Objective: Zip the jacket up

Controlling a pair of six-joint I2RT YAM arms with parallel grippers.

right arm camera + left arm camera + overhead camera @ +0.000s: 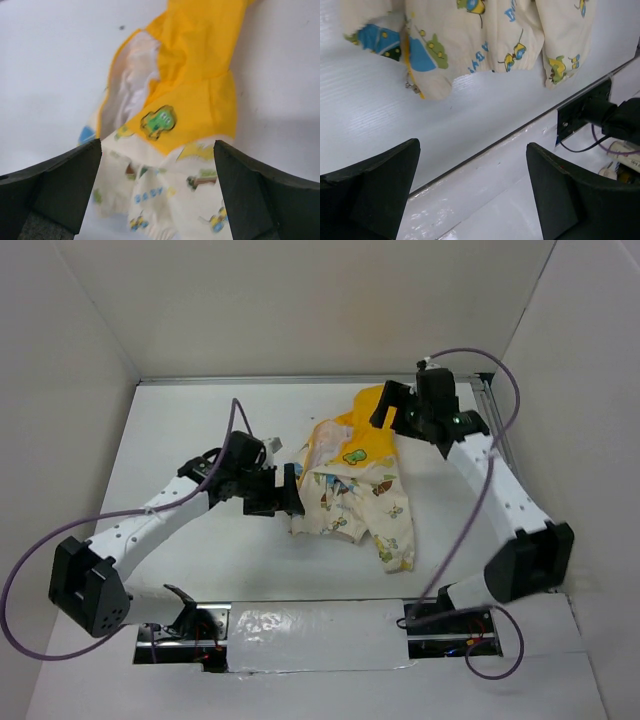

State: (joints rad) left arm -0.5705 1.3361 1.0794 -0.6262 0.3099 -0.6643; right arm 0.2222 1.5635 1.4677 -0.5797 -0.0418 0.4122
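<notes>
On one white table [300,575], one crumpled jacket [350,495], left gripper [284,490] and right gripper [388,406] both spread.

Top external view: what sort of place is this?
Probably a lab test cell: a white table boxed in by plain white walls, two arms bolted at its near edge, one jacket laid out.

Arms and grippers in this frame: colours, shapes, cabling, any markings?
Both match. The left arm and right arm have white link shells with rows of small dots, and chunky black joint housings. A purple cable loops loosely off each. The left gripper and right gripper are matte black with broad, wedge-shaped fingers. No logos legible.
</notes>
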